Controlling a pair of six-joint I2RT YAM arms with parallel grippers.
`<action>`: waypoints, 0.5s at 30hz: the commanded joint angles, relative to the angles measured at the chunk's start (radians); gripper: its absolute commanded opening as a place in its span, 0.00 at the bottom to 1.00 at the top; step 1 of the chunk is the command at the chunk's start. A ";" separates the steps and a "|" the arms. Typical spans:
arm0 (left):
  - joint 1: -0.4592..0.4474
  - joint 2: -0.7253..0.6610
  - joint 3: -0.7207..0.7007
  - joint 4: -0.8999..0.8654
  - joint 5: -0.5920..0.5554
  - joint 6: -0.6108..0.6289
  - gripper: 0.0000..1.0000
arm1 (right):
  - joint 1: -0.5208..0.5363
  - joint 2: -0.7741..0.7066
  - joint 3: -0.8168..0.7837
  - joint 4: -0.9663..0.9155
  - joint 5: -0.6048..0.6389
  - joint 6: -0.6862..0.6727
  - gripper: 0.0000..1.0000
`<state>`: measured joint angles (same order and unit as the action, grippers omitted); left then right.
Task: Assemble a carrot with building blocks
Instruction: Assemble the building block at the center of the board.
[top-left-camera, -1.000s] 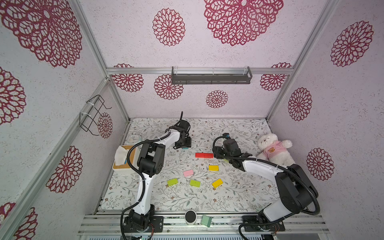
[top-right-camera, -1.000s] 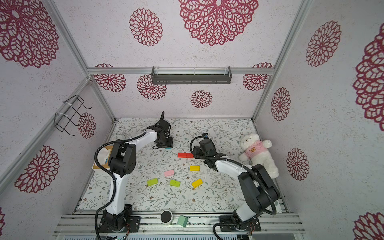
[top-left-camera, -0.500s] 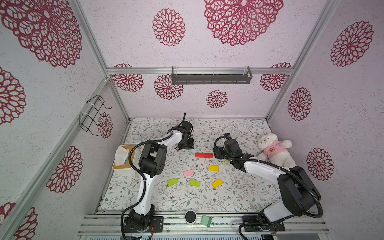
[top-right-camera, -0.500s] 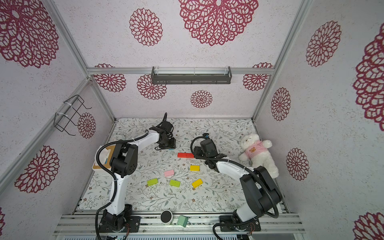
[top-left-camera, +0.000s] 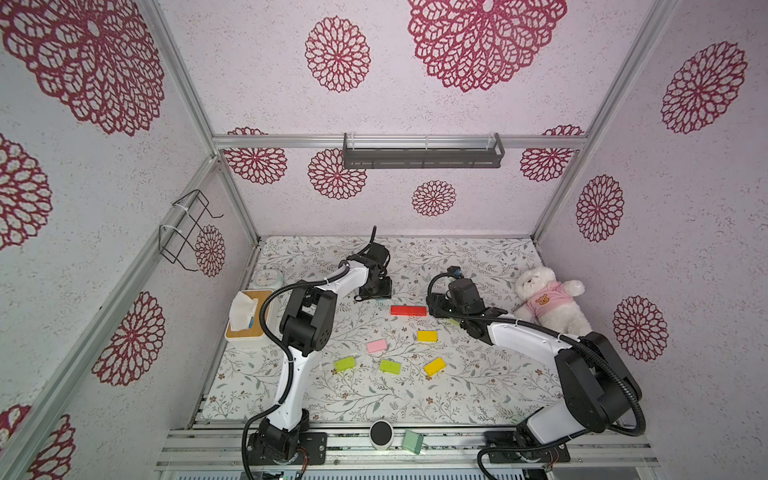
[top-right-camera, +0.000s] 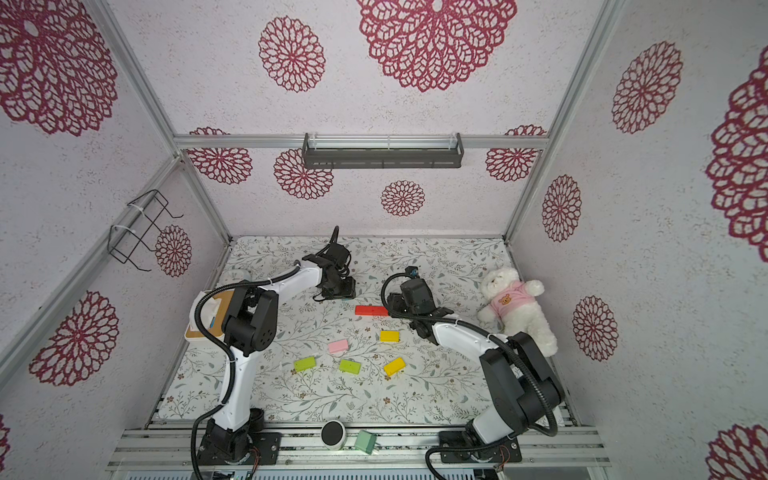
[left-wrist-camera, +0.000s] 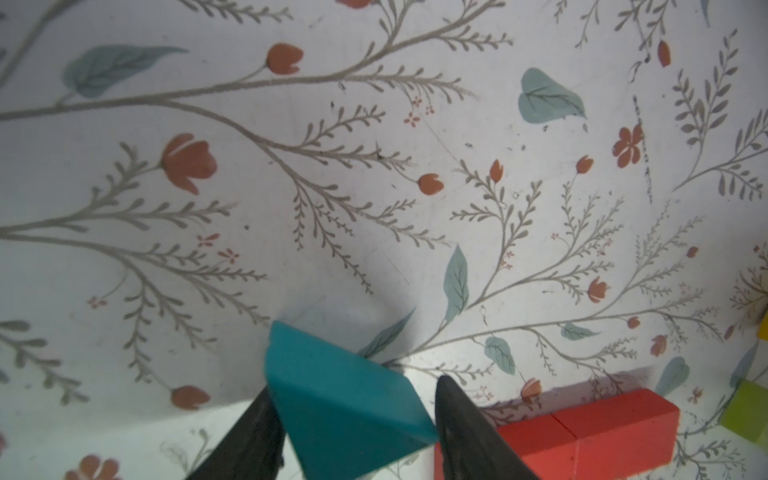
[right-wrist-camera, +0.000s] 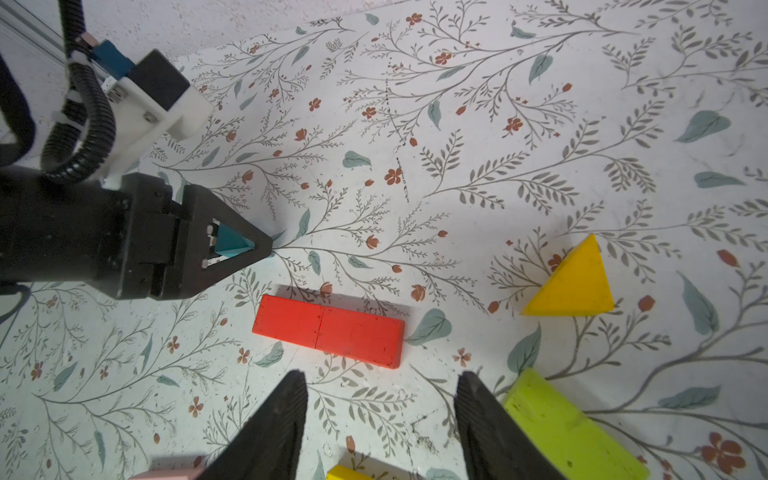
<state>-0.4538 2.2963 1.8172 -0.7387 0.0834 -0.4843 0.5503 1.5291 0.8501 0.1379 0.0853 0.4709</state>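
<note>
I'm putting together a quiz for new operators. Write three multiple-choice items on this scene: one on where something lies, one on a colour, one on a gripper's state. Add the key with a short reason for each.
1. The plush bear lies on the table at:
A) its left edge
B) its middle
C) its right edge

2. The triangle block in the left gripper is:
A) teal
B) red
C) pink

3. The right gripper is:
A) shut on a block
B) open and empty
C) out of every view

Key:
1 C: both top views show the bear at that edge.
2 A: the left wrist view shows a teal block clamped between the jaws.
3 B: the right wrist view shows the jaws spread, with only table between them.
</note>
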 joint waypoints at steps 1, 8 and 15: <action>-0.003 0.030 0.034 0.010 -0.020 -0.010 0.60 | -0.007 -0.029 -0.003 0.025 0.018 -0.002 0.61; -0.002 0.048 0.051 0.007 -0.013 -0.007 0.53 | -0.006 -0.026 -0.003 0.024 0.021 -0.002 0.61; -0.003 0.045 0.044 0.005 -0.005 -0.008 0.51 | -0.007 -0.021 -0.002 0.026 0.022 -0.001 0.61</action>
<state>-0.4538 2.3199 1.8503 -0.7376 0.0772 -0.4870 0.5503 1.5291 0.8501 0.1383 0.0856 0.4713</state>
